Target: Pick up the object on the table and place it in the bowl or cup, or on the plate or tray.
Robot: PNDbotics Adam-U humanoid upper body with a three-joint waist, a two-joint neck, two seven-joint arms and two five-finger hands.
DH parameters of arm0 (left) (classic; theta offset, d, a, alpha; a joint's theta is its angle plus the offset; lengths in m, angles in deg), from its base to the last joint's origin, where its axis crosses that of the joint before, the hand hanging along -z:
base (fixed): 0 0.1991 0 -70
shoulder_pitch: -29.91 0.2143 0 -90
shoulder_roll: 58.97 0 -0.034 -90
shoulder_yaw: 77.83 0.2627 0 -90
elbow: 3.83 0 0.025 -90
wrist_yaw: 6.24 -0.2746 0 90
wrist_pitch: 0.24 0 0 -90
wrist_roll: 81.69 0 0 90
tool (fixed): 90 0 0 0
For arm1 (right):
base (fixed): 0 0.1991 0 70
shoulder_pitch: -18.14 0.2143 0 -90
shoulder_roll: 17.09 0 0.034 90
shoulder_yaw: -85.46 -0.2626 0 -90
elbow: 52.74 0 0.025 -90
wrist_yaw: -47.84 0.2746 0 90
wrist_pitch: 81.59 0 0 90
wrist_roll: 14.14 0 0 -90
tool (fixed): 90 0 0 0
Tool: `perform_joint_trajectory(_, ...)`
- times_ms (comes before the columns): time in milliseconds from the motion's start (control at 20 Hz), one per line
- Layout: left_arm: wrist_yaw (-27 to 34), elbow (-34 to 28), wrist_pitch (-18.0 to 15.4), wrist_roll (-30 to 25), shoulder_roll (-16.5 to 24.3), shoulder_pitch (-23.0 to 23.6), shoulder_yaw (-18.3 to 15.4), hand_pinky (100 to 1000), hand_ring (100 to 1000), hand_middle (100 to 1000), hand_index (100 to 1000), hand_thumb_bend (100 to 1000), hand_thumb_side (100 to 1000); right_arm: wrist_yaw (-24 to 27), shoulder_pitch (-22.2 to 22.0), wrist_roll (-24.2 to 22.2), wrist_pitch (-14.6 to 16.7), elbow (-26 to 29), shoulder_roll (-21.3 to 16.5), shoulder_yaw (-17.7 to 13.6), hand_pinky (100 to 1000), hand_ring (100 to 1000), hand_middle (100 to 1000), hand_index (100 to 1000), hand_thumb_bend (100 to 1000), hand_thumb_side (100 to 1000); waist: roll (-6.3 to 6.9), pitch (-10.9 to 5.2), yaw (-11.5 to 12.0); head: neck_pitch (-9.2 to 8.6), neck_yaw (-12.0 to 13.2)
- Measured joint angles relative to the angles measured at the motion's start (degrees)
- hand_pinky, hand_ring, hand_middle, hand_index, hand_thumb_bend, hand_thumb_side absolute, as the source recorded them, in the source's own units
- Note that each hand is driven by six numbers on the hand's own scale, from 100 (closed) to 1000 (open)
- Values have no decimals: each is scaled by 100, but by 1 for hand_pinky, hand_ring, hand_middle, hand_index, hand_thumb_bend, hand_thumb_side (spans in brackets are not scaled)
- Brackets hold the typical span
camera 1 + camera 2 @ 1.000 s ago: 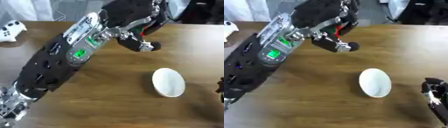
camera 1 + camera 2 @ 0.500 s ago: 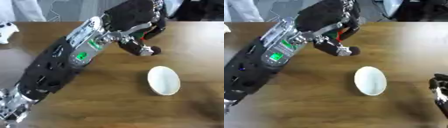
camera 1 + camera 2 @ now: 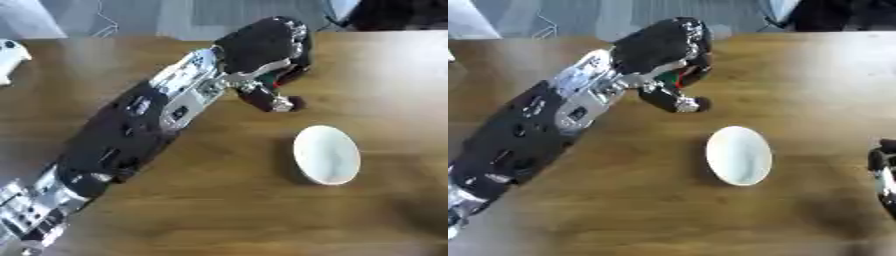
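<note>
Left hand (image 3: 267, 47) beyond white bowl (image 3: 327, 154)

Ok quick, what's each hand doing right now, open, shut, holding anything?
Left hand: fingers curled round a small red and green object, beyond the bowl.
Right hand: at the right edge, cannot be told.

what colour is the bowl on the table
White, plain with no pattern; the bowl shows best in the right eye view, on the brown wooden table.
</note>
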Motion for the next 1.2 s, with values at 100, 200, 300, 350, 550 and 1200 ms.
perform_joint_trajectory(100, -184, 261, -102, 96, -80, -6, 20, 665, 103, 100, 206, 478, 100, 0, 46, 1, -1, 29, 0, 1, 201, 460, 575, 720, 479, 535, 4, 30, -27, 0, 18)
perform_joint_trajectory(200, -351, 511, -204, 173, -172, -44, 50, 668, 106, 100, 207, 475, 100, 0, 82, 1, -1, 54, 0, 3, 202, 460, 575, 719, 479, 536, 21, 53, -54, 0, 36)
perform_joint_trajectory(300, -521, 726, -306, 232, -254, -87, 62, 669, 109, 100, 207, 474, 100, -1, 95, 0, 0, 63, 0, 4, 202, 460, 576, 720, 479, 537, 33, 63, -71, 0, 50)
perform_joint_trajectory(350, -598, 821, -354, 258, -285, -107, 71, 674, 115, 100, 208, 470, 100, -5, 97, 0, 0, 65, 0, 5, 202, 460, 576, 720, 480, 538, 33, 65, -74, 0, 51)
perform_joint_trajectory(550, -833, 1110, -522, 332, -386, -156, 117, 683, 118, 100, 209, 463, 100, -19, 124, -9, 9, 81, 1, 13, 202, 460, 576, 720, 480, 539, 47, 79, -98, 0, 52)
perform_joint_trajectory(1200, -1367, 1421, -1264, 279, -494, -210, 567, 704, 131, 100, 215, 442, 100, -115, 124, -8, 13, 72, -1, 21, 197, 462, 575, 716, 483, 535, 69, 23, -56, 1, 51)
